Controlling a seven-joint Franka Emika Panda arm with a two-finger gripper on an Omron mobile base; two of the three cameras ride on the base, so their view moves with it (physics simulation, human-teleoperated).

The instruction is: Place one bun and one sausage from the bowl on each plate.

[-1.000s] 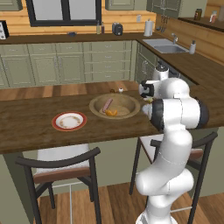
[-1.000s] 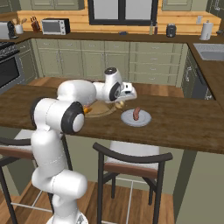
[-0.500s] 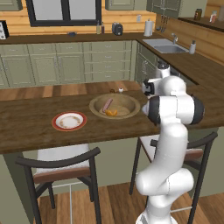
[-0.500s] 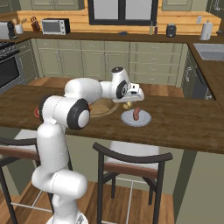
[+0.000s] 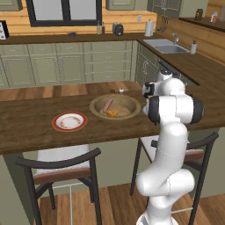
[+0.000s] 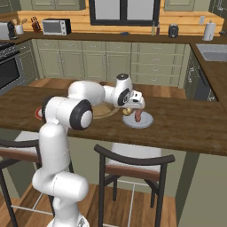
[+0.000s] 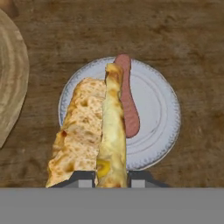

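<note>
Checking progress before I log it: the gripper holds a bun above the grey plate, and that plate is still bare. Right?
Not quite. The gripper does hold the bun above the grey plate, but the plate is not bare: a sausage already lies on it, as the hand view shows.

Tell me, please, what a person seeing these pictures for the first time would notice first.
The eye goes first to the bun, held in the shut gripper right above the pale grey plate, where a sausage already lies. Next comes the wide wooden bowl on the dark counter, with another sausage and something orange inside. To its left sits the red-rimmed plate, bare of food.
</note>
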